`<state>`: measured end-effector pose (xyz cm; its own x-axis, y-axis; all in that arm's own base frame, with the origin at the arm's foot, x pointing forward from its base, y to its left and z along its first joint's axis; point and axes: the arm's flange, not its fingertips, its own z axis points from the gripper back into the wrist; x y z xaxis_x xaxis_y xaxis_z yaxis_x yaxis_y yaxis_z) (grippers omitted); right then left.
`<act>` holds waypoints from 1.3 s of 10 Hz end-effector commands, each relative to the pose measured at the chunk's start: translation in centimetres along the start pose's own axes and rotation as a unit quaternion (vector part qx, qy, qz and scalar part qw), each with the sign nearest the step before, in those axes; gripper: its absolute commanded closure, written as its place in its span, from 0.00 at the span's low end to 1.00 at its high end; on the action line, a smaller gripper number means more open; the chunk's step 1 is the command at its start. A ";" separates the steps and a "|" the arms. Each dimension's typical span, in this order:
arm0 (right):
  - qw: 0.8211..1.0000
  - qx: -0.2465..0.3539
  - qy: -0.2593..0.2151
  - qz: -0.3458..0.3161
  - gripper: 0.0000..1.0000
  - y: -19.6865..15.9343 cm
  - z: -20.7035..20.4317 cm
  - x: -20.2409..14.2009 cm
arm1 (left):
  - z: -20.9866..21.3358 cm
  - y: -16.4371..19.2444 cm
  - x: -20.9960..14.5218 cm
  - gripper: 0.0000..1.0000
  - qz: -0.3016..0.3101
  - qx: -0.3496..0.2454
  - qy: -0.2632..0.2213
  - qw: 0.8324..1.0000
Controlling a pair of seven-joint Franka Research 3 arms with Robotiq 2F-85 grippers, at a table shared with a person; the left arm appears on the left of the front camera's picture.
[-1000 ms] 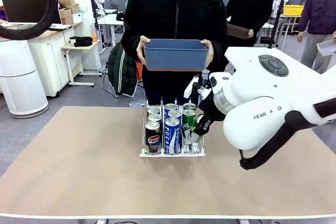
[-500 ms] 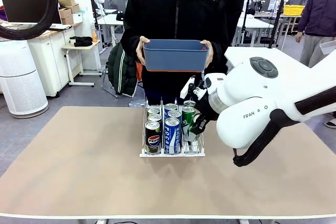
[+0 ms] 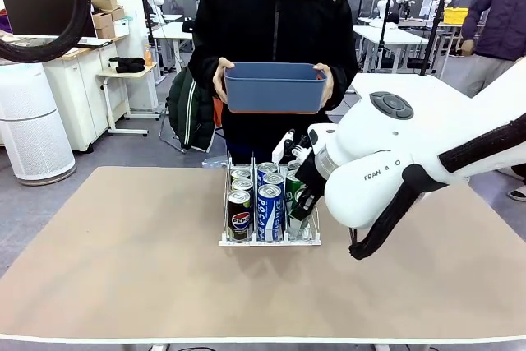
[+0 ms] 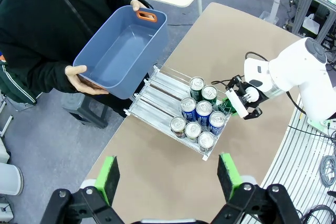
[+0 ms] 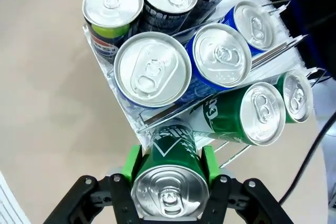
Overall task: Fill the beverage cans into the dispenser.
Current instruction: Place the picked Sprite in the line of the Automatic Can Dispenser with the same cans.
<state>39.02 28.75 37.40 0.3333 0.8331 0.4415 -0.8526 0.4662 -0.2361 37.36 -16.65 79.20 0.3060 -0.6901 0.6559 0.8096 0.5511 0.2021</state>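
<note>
The dispenser (image 3: 267,242) stands mid-table, its lanes holding black Pepsi, blue-and-white and green beverage cans (image 3: 269,203). My right gripper (image 3: 297,196) is shut on a green can (image 3: 292,190), tilted at the front of the right lane. In the right wrist view the green pads (image 5: 131,163) clamp that can (image 5: 170,179), its far end at the dispenser's front wire (image 5: 157,120); another green can (image 5: 247,113) lies in the lane behind. My left gripper (image 4: 168,177) hangs open, high above the table, looking down on the dispenser (image 4: 157,85) and the right gripper (image 4: 237,103).
A person at the far edge holds an empty blue tub (image 3: 275,86) in both hands, just behind and above the dispenser. My bulky right arm (image 3: 394,170) hangs over the back part of the table's right half. Bare tabletop (image 3: 115,252) lies left of and in front of the dispenser.
My right arm has shifted left toward the dispenser, the green can still in its grip. The person and the tub have stayed put.
</note>
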 end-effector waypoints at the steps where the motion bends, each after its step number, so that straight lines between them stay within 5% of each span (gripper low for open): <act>1: 1.000 0.017 0.014 0.002 0.42 -0.4 -0.3 0.7 | 0.0 0.0 0.0 0.00 0.003 -0.004 -0.004 1.000; 5: 0.998 0.044 0.048 -0.009 0.42 -0.8 -0.8 0.7 | 0.0 0.0 0.0 0.00 0.003 -0.004 -0.004 1.000; 6: 0.997 0.054 0.051 -0.011 0.22 -0.7 -0.9 0.7 | 0.0 0.0 0.0 0.00 0.003 -0.004 -0.004 1.000; 7: 0.998 0.046 0.049 -0.006 0.22 -0.8 -0.3 0.9 | 0.0 0.0 0.0 0.00 0.003 -0.004 -0.004 1.000; 8: 0.998 0.040 0.047 -0.013 0.03 -0.9 0.7 1.0 | 0.0 0.0 0.0 0.00 0.003 -0.004 -0.004 1.000; 9: 0.999 0.033 0.039 -0.013 0.19 -1.0 2.2 1.1 | 0.0 0.0 0.0 0.00 0.003 -0.004 -0.004 1.000; 10: 0.999 0.028 0.021 -0.017 0.00 -1.2 4.3 1.3 | 0.0 0.0 0.0 0.00 0.003 -0.004 -0.004 1.000; 13: 0.999 0.022 -0.016 -0.028 0.00 -1.5 8.7 1.4 | 0.0 0.0 0.0 0.00 0.003 -0.004 -0.004 1.000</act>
<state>38.05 27.95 45.73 0.3797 0.7949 0.4733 -0.8351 0.5147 -0.1944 37.37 -16.64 79.20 0.3061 -0.6900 0.6559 0.8096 0.5511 0.2020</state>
